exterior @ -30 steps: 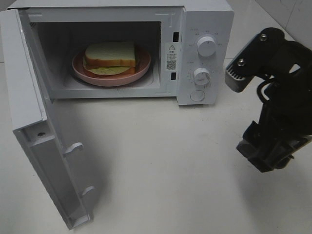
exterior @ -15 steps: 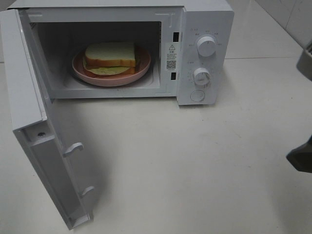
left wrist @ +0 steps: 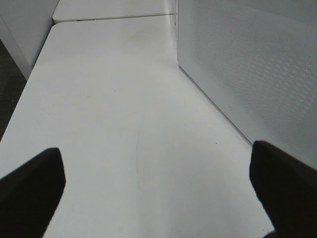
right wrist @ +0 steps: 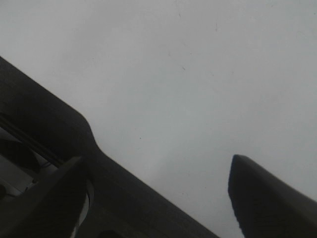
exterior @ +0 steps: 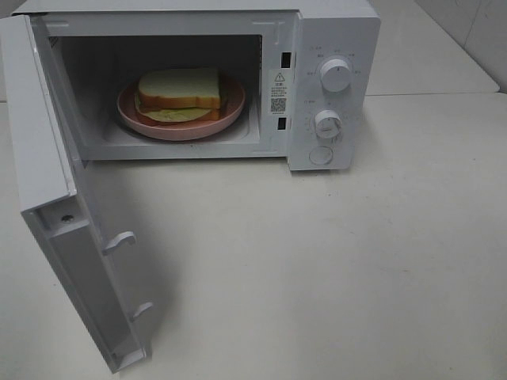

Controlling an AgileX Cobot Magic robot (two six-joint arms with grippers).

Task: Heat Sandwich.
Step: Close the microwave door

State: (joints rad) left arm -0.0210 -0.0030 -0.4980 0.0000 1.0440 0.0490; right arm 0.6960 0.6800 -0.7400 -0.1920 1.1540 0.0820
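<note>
Inside the open microwave (exterior: 333, 32), you have the sandwich (exterior: 179, 89) lying on the pink plate (exterior: 190, 131), door (exterior: 47, 158) swung wide. Your left hand (left wrist: 154, 158) and right hand (right wrist: 156, 168) both hang released above the tabletop (left wrist: 99, 99), grasping nothing.

A: Pale counter (exterior: 317, 261). Carries what?
B: Holds one white microwave (exterior: 348, 36), standing upright, door (exterior: 43, 142) swung open at its left.
A: In front of the microwave?
B: Smooth, faintly scuffed surface; seam running off to its right.
</note>
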